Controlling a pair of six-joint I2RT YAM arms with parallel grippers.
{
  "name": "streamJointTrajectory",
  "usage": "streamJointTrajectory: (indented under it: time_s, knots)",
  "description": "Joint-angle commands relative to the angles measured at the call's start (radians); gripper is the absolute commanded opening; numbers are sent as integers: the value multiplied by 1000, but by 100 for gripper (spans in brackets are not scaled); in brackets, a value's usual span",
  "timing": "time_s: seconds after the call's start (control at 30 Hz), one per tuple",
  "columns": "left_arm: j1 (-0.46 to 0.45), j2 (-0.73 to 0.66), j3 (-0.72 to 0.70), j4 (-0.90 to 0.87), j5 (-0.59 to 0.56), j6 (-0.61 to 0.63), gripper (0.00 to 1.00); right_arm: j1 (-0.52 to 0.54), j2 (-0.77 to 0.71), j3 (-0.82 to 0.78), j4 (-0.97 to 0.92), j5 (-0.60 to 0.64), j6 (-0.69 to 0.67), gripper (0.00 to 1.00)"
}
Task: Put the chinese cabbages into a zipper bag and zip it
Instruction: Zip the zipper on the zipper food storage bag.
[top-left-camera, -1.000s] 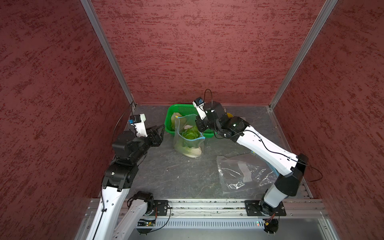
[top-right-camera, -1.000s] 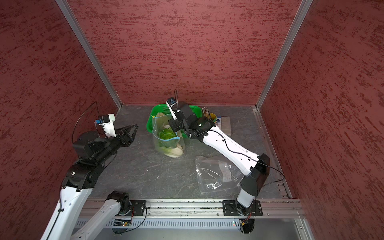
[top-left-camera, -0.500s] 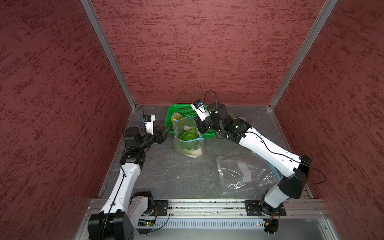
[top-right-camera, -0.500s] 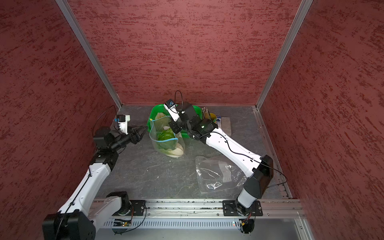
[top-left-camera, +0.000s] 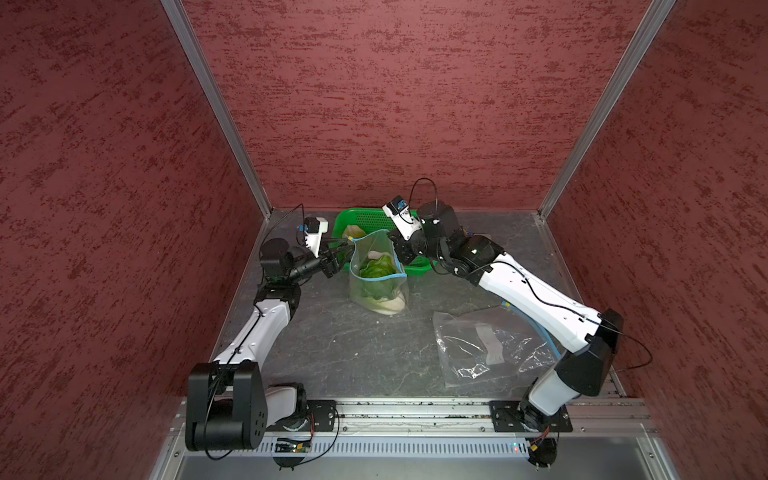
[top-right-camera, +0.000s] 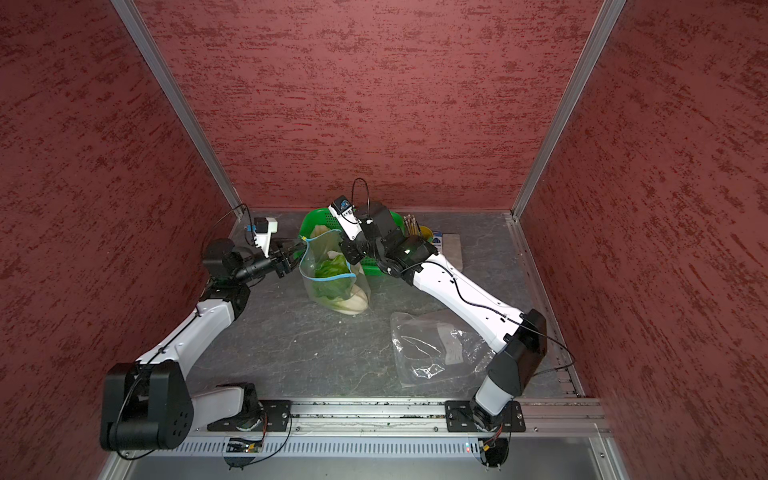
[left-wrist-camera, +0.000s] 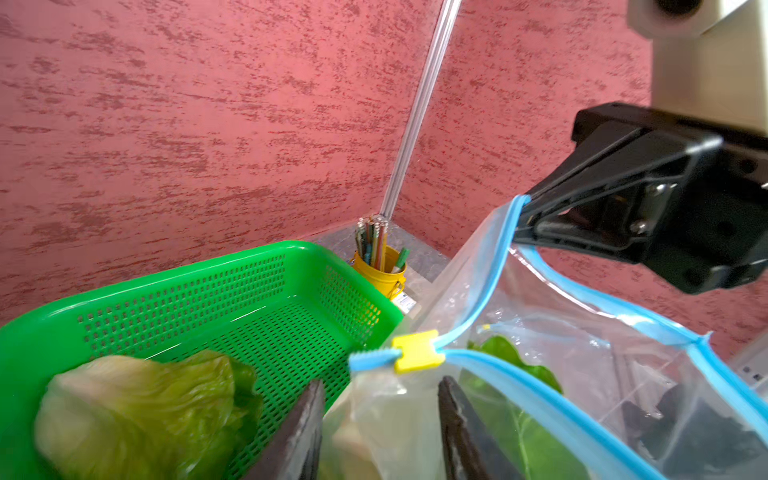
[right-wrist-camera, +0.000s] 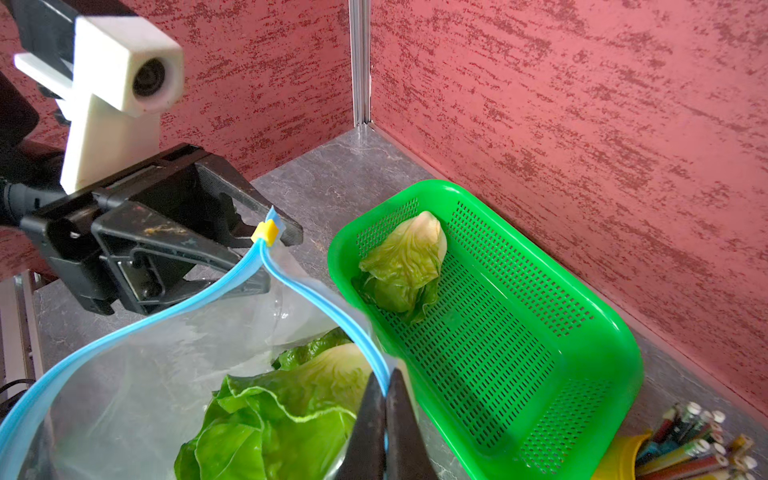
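Note:
A clear zipper bag with a blue zip rim stands open in front of the green basket. Chinese cabbages lie inside it, green leaves up and a whitish base at the bottom. Another cabbage lies in the basket. My right gripper is shut on the bag's rim on the basket side. My left gripper is open, its fingers either side of the bag's corner just below the yellow slider.
A second clear bag lies flat and crumpled on the table at the right front. A yellow cup of pencils and a grey block sit behind the right arm. Red walls close in the left, back and right.
My left arm has swung in from the left and stretched out until its gripper reached the bag's slider corner, with the jaws a little narrower. The right gripper kept hold of the rim.

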Motion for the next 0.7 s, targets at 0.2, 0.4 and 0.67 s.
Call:
streamJointTrajectory:
  time_s: [0.2,0.4,0.67]
  knots:
    - [-38,32,36,47,55,26,18,-24,2,4,85,-43,0,0]
    - [-37,-42,0,-20,22,44,9,-34,-22,-24,108,-55,13,0]
    - [-50,-188,13,-204,-96,76,0,-55,-57,-18,107,-47,45,0]
